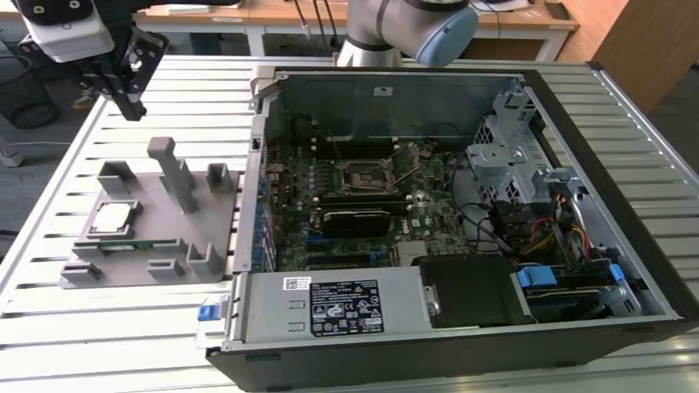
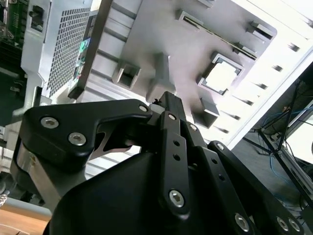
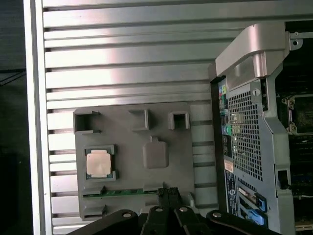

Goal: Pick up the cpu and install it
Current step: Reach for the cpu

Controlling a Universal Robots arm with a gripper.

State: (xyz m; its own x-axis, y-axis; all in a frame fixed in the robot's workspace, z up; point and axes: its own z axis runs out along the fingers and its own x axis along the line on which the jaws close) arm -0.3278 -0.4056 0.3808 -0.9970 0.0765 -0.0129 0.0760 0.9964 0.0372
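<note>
**Desk:** What is sitting at the exterior view's left?

**Photographer:** The black two-fingered gripper is hanging high over the slatted aluminium table, its fingers pressing together and carrying nothing. Below it, and nearer the camera, the small flat square cpu with its silvery-grey metal top is lying face-up in a shallow recess of the grey moulded plastic fixture. Gripper and chip are sitting well apart.

**Desk:** Which way is the chip lying from the tool?

**Photographer:** Downward and off to one side. In the first wrist view the closed gripper is pointing at the fixture near the long narrow green memory stick, while the cpu is resting beside that line, not under it. The chip is square, so no long axis is showing, only flat edges inside the recess walls.

**Desk:** And moving rightward?

**Photographer:** The open black desktop computer case is lying on its side just beside the fixture. The black-framed square motherboard socket is sitting inside it, well to the exterior view's right of the chip, with the case wall standing between them
</note>
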